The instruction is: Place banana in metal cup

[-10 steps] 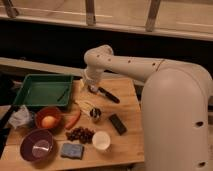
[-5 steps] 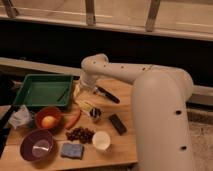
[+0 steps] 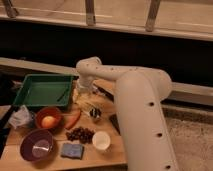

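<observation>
Fingers apart on the gripper [image 3: 84, 96], which hangs low over the back half of the desk [image 3: 114, 152], just right of the tray [image 3: 35, 89]. Banana [image 3: 86, 103] lies on the desk under the fingertips; whether they touch it, cannot tell. Metal cup [image 3: 95, 114] stands upright just beside the banana, on its front-right side, empty. White cup [image 3: 101, 141] sits by the front edge.

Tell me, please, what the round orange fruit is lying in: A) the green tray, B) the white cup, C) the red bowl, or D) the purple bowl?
C: the orange fruit sits inside the red bowl, left of the pepper, while the gripper hangs just right of the green tray.
</observation>
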You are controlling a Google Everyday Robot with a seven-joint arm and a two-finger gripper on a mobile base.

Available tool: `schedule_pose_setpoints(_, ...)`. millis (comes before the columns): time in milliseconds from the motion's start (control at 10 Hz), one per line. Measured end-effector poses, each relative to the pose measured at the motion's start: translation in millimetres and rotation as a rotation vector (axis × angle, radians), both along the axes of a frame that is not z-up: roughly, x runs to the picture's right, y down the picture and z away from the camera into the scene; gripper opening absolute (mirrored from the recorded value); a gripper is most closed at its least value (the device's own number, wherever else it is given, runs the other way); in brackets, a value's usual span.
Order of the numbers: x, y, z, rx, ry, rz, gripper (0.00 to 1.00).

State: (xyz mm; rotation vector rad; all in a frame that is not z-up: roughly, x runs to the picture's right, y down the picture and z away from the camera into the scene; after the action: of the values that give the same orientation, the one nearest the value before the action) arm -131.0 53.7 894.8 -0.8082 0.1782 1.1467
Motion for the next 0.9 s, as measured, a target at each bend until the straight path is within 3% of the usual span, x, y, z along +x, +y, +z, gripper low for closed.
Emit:
schedule_pose_setpoints(100,1,10,11.4,-0.020,0.010,-0.032,0.65)
schedule_pose_setpoints(400,4,19,23.4,-0.049,0.011,-0.044,0.64)
schedule_pose_setpoints(600,1,24,23.9,-0.055,0.006,-0.047,0.49)
schedule_pose_setpoints(900,-7,25,18.4,-0.047,-0.007,-0.064,0.17)
